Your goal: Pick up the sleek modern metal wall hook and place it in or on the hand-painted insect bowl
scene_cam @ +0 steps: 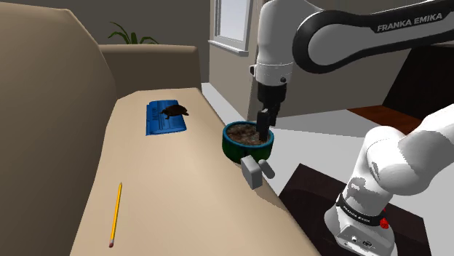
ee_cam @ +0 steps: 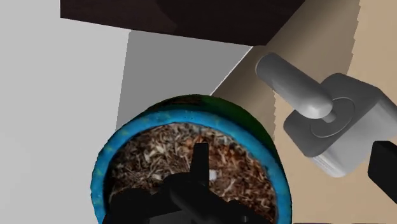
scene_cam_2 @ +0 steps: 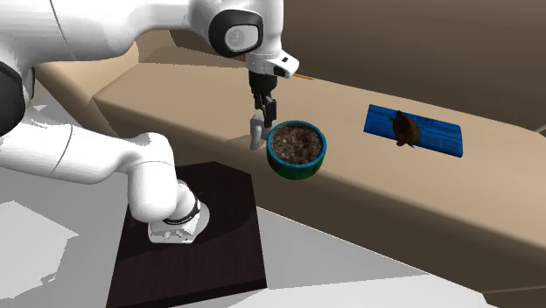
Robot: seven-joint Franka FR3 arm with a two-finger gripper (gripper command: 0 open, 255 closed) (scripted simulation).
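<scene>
The wall hook (scene_cam: 255, 171) is plain grey, a square base plate with a round peg. It lies at the tan sofa seat's edge, right beside the bowl (scene_cam: 246, 142). The bowl has a blue rim, a green outside and a brown speckled inside (ee_cam: 191, 162). My black gripper (scene_cam: 263, 129) hangs above the hook and the bowl's near rim, touching neither. In the second exterior view the gripper (scene_cam_2: 262, 118) is over the gap between the hook (scene_cam_2: 256, 133) and the bowl (scene_cam_2: 297, 149). In the wrist view the open gripper (ee_cam: 291, 149) has the hook (ee_cam: 324, 121) below, off to one side and not held.
A flat blue object (scene_cam: 165, 118) with a dark turtle-like figure on it lies farther along the sofa seat. A yellow pencil (scene_cam: 115, 214) lies near the front. The sofa seat's edge runs just beside the hook, with the stand's dark base (scene_cam_2: 188, 241) below it.
</scene>
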